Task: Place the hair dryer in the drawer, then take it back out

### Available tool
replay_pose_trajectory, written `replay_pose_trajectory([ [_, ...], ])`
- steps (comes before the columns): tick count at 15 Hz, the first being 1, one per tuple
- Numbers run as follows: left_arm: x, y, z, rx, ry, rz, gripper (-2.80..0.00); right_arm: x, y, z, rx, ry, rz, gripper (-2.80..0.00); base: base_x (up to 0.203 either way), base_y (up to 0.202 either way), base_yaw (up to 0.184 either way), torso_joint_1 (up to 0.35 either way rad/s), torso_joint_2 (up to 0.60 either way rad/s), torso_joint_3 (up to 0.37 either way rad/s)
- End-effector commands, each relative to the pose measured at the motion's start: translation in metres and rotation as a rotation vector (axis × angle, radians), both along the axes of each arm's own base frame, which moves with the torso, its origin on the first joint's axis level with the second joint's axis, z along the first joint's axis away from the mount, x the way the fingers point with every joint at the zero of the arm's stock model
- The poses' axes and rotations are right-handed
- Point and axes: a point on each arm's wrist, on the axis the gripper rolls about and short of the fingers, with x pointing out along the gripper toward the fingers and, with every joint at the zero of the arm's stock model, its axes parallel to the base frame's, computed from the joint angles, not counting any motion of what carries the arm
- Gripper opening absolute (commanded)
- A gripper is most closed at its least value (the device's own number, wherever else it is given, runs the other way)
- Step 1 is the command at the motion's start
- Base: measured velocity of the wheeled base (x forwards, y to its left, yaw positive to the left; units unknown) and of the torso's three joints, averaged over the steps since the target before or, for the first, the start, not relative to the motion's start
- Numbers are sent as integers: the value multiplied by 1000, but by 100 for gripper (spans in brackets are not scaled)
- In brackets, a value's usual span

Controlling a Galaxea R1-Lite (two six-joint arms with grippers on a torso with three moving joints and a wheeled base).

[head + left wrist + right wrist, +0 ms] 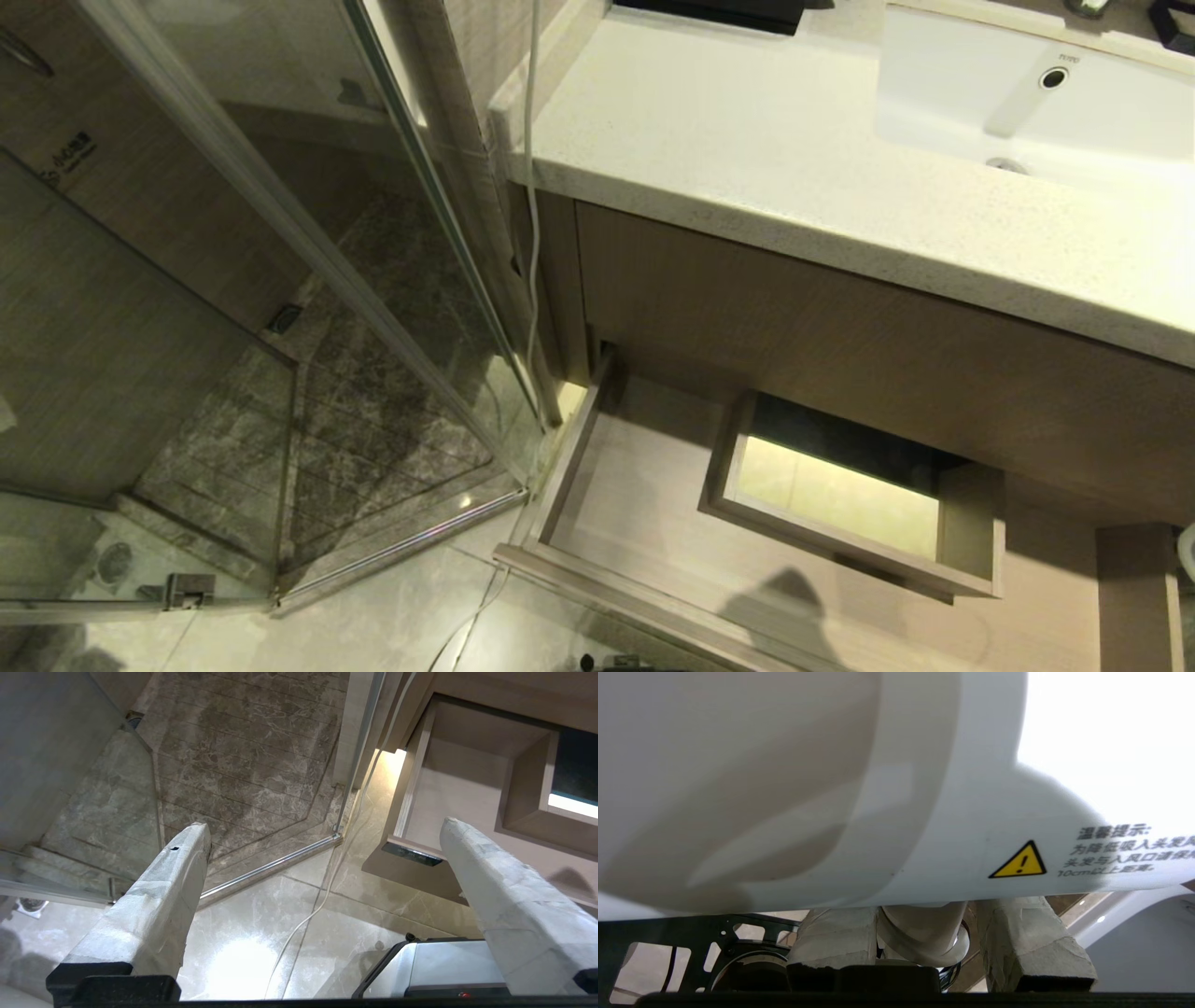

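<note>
Hair dryer (pixel 887 788): white, round barrel, yellow warning triangle. Drawer (pixel 644 504): wood-grain, pulled open below the countertop (pixel 747 159), boxed cut-out inside.

TOTO on sink (pixel 1066 59); yellow warning triangle, Chinese text "温馨提示" on hair dryer (pixel 952 812).

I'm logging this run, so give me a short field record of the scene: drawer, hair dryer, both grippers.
drawer: pulled open under the vanity counter, nothing lying on the visible part of its floor
hair dryer: white, gripped at its handle, not in the drawer
right gripper: shut on the hair dryer
left gripper: open, empty, above the floor beside the drawer
</note>
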Motion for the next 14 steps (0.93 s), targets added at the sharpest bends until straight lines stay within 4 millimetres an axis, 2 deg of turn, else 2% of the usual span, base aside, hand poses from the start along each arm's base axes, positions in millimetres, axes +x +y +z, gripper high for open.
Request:
replay_pose_trajectory([
  [1,0,0,0,0,0,0,0,-2,0,-1,-2,4,1,-280,0,0,0,-183,369,193],
  [14,0,0,0,0,1,0,0,-9,1,-9,-2,7,1,-280,0,0,0,-261,525,262],
])
